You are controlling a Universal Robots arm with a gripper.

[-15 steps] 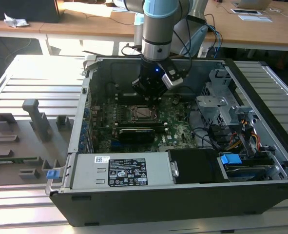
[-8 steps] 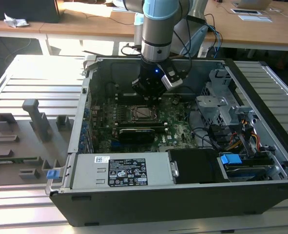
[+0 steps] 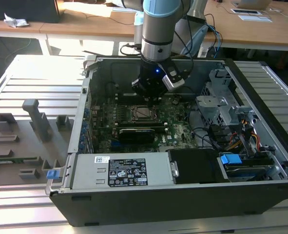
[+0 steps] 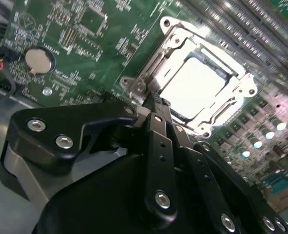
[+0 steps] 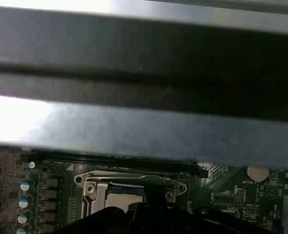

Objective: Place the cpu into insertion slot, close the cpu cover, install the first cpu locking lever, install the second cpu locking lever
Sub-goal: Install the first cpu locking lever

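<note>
Inside the open computer case, my gripper (image 3: pixel 152 99) hangs just behind the insertion slot (image 3: pixel 134 115) on the green board. The second wrist view has the gripper (image 4: pixel 155 100) shut, its two fingers pressed together with nothing between them. The tip sits at the edge of the socket, beside a corner screw. The cpu (image 4: pixel 197 83) lies flat in the socket, its metal top glaring bright. The cpu cover (image 4: pixel 153 66) lies down around it as a metal frame. The first wrist view looks over the dark gripper body at the insertion slot (image 5: pixel 129 191). I cannot make out the locking levers.
A long black slatted block (image 3: pixel 139 132) lies in front of the socket. The silver power supply (image 3: pixel 119 173) fills the case front, with a drive cage (image 3: pixel 217 102) and cables (image 3: pixel 231 139) at the exterior view's right. A coin battery (image 4: pixel 39 61) sits nearby. A case bar (image 5: pixel 144 73) crosses overhead.
</note>
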